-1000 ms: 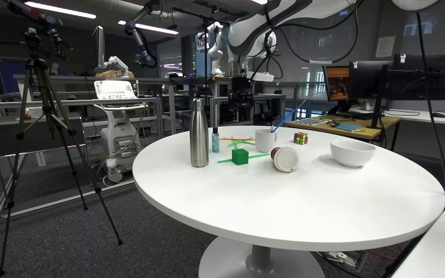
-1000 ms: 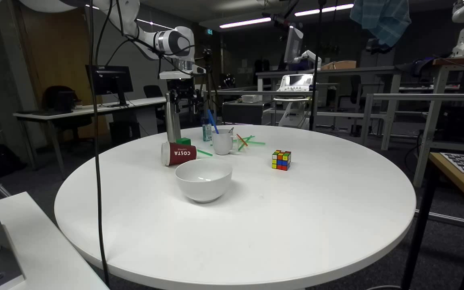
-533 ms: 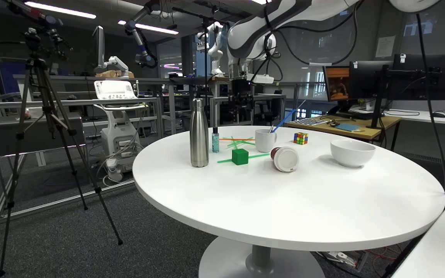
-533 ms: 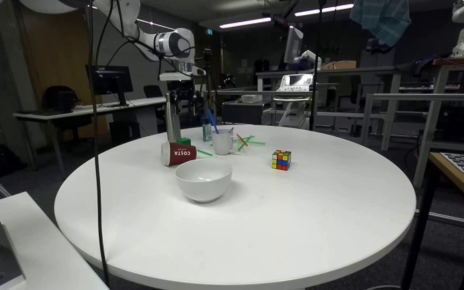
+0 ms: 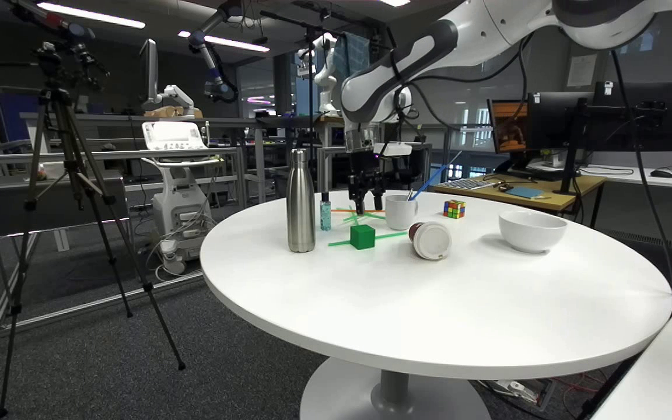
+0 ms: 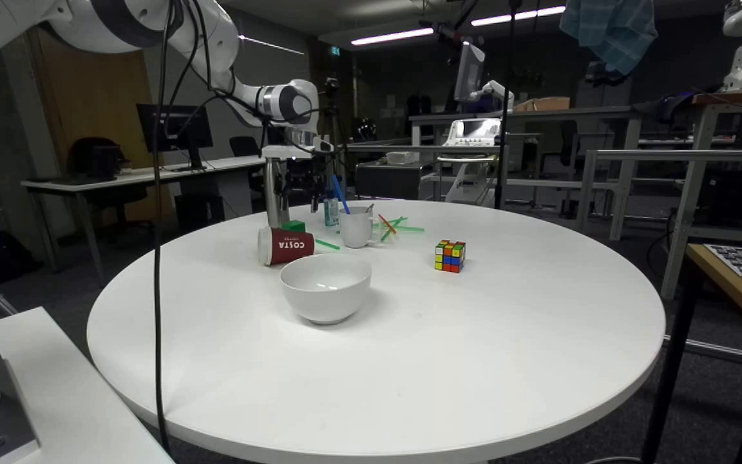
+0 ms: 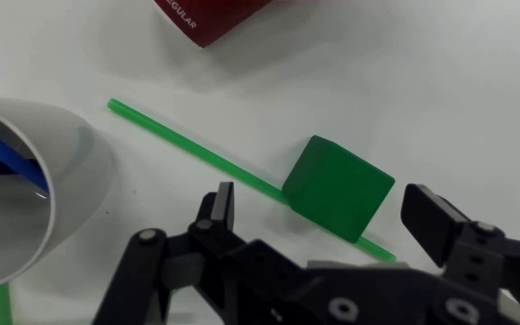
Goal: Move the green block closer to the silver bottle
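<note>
Wide-spread fingers point(image 7: 429, 221) have been lowered toward the green block point(image 7: 343, 192), so a grasp is probably being prepared.

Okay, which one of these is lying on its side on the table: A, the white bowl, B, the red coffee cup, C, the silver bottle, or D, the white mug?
B: the red coffee cup lies on its side with its white lid facing sideways, while the silver bottle, the white mug and the white bowl all stand upright.
</note>
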Available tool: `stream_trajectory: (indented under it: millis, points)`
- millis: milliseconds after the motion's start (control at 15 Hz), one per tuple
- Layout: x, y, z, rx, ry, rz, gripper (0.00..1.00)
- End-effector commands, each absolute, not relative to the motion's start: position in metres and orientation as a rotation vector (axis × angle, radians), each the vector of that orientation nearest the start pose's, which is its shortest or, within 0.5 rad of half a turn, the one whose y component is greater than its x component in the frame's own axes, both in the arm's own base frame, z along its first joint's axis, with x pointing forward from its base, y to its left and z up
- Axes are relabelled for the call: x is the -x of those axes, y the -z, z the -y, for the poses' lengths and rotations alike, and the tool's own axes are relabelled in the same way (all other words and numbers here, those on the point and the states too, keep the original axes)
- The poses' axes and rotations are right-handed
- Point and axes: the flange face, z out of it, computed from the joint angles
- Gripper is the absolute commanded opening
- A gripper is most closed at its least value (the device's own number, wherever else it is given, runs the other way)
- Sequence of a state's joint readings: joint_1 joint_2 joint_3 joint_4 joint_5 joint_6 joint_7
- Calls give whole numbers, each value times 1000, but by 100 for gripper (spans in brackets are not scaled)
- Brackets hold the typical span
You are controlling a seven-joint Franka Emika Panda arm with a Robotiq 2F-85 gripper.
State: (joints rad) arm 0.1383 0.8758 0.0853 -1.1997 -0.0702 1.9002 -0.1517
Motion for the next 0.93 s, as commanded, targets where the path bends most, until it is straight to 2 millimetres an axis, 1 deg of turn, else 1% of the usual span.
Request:
stream_trajectory:
  millis: [0, 467, 867]
  points:
    - [-738, -228, -137, 3055, -302, 611, 100]
    - [-744, -210, -132, 3053, -362, 611, 100]
    - [-748, -204, -130, 3056, -382, 599, 100]
